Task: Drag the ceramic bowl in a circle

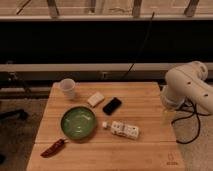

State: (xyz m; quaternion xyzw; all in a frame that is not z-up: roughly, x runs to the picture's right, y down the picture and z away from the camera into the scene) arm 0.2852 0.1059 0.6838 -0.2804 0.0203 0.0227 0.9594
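Broadly, scene: a wooden table (150,100) filled the lower frame, with the robot arm (187,87) standing at its three o'clock edge.
Step in hand: approach had not begun, judging by the layout; nothing touched the ceramic bowl (78,122).
Bowl: green, upright, sitting at about eight o'clock on the table, left of the centre.
Gripper: the gripper (167,116) hung below the arm's white housing, off the table's right edge at three o'clock, its fingers spread wide and holding nothing.
Bowl to fingers: well apart; the bowl lay toward nine o'clock from the gripper, most of the tabletop between them.
Next move: probably a reach leftward over the table, then a descent onto the bowl's rim to hook or press it for dragging.
Obstacles: a white bottle (123,130) lay just beside the bowl at three o'clock, on the likely path.
Smaller items: a white cup (67,88) at twelve o'clock of the bowl, a black phone-like object (112,105), a pale sponge (96,99), a red chili (52,148) at seven o'clock.
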